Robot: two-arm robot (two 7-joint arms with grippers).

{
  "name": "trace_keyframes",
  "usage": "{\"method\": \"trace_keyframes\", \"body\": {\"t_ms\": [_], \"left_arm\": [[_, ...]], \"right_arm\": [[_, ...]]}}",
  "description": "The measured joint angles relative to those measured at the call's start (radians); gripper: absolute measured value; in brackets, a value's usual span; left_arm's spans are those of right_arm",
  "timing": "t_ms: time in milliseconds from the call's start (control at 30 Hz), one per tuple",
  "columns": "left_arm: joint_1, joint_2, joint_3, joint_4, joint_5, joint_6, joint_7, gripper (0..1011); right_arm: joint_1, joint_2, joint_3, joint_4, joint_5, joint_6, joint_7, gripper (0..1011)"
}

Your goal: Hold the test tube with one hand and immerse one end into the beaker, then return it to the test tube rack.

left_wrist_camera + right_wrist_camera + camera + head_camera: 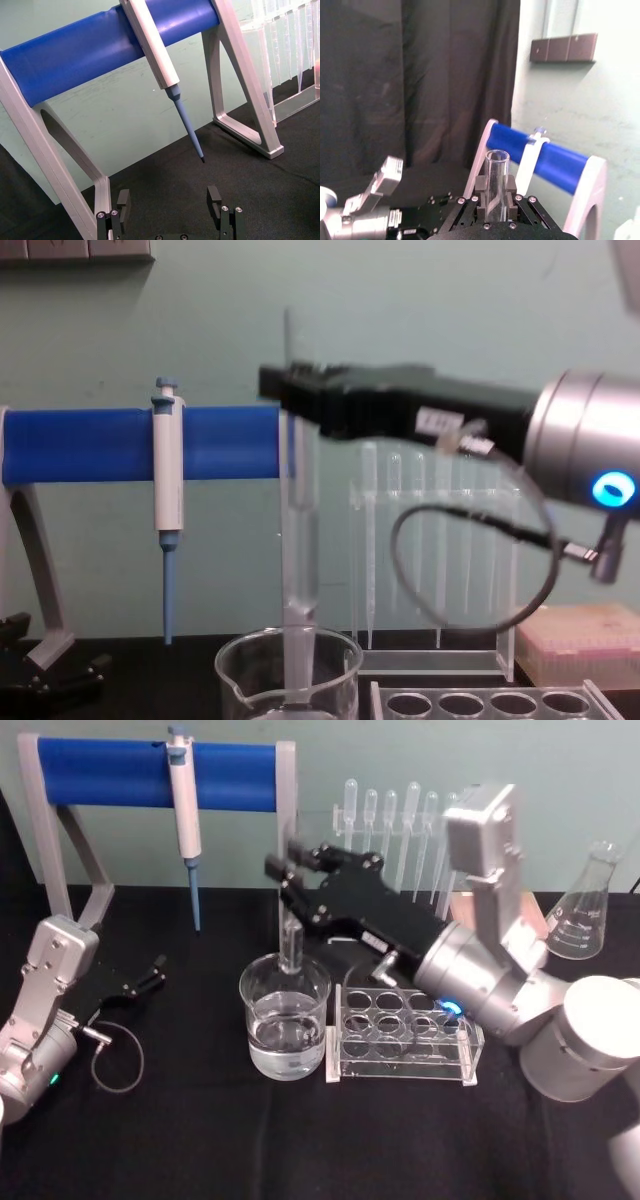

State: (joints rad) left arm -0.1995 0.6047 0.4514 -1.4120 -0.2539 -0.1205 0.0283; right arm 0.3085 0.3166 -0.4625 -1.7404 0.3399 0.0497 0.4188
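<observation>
The right end effector (285, 870) is clamping the test tube (291, 942) upright with its bottom end above the water in the beaker (285, 1017) next to the tube rack (404, 1037), while the left end effector (150, 973) is sitting open over the tabletop (200, 1140).

The right claw (285, 870) reaches forward and leftward, held level, jaws clamped tight. The left claw (150, 975) rests low at left, its jaws apparently apart.
</observation>
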Motion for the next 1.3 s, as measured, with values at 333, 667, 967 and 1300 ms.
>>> {"method": "trace_keyframes", "body": {"t_ms": [333,667,967,1300], "left_arm": [[0.0,0.0,0.0,0.0,0.0,0.0,0.0,1000],[0.0,0.0,0.0,0.0,0.0,0.0,0.0,1000],[0.0,0.0,0.0,0.0,0.0,0.0,0.0,1000],[0.0,0.0,0.0,0.0,0.0,0.0,0.0,1000]], "right_arm": [[-0.099,0.107,0.107,-0.157,0.031,0.034,-0.055,225],[-0.196,0.157,0.159,-0.143,0.043,0.028,-0.069,225],[-0.197,0.134,0.146,-0.071,0.041,0.006,-0.064,224],[-0.194,0.122,0.129,-0.024,0.017,-0.007,-0.056,225]]}}
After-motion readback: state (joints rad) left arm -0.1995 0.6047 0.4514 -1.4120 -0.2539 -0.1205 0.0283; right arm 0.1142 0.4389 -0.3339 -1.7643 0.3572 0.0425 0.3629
